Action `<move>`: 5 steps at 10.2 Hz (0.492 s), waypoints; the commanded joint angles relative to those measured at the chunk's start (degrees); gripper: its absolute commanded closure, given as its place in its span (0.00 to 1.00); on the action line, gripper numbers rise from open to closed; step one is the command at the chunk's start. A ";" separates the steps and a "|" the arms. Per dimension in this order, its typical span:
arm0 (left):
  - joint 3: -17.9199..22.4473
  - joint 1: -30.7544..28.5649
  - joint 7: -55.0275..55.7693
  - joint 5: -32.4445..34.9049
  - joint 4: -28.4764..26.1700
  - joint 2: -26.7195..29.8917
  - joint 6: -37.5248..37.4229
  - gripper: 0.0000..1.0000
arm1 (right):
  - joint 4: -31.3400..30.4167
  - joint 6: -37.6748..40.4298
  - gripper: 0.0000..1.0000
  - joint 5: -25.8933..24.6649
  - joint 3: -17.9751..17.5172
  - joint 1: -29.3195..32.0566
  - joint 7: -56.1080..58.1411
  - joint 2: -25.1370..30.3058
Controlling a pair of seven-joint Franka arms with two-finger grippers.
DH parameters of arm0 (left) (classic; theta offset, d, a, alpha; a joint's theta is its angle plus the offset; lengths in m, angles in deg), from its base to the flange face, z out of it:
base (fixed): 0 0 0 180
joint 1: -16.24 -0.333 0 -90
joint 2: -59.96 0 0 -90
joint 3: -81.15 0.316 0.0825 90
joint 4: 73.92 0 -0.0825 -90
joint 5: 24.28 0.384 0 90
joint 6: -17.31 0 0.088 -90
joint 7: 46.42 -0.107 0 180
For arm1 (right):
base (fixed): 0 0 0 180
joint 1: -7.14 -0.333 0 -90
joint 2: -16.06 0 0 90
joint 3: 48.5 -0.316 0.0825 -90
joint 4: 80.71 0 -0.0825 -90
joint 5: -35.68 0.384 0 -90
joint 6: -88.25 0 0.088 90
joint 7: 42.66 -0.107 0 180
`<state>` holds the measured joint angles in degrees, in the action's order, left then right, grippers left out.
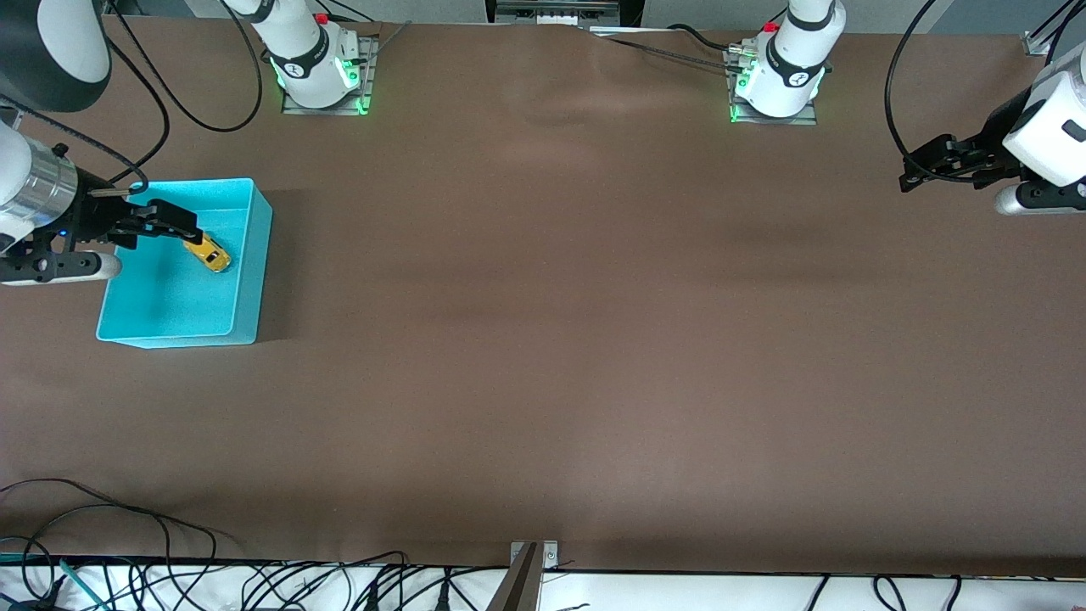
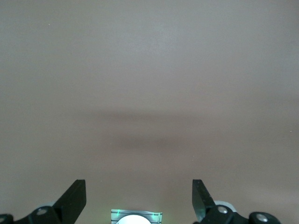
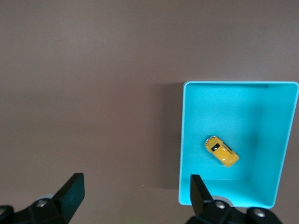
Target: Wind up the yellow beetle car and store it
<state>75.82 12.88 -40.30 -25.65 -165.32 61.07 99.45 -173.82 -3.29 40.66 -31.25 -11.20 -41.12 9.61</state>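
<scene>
Right gripper (image 1: 174, 222) hangs spread and empty over the cyan bin (image 1: 246, 204), so you've nothing left to carry: the yellow beetle car (image 1: 208, 253) lies inside the bin. Left gripper (image 1: 920, 170) waits spread, well away from the bin.

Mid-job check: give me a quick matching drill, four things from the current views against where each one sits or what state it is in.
Things:
1. yellow beetle car
2. cyan bin
3. left hand
4. right hand

Places or states:
A. open, over bare table at the left arm's end
B. lying inside the bin
C. on the table at the right arm's end
D. open, over the bin, holding nothing

Pairs: 1-B, 2-C, 3-A, 4-D
</scene>
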 commanded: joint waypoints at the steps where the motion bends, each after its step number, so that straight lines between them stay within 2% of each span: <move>1: -0.21 -0.51 0.21 -1.09 -0.88 0.99 0.56 0.00 | 0.47 3.03 0.00 -0.32 -0.39 0.23 -2.52 1.16; 5: -0.21 -0.51 0.21 -1.09 -0.88 0.99 0.56 0.00 | 0.38 4.18 0.00 -0.58 0.23 0.50 -2.60 1.78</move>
<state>75.81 12.88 -40.30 -25.65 -165.32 61.07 99.45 -173.81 -0.62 40.52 -30.88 -10.88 -42.76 10.20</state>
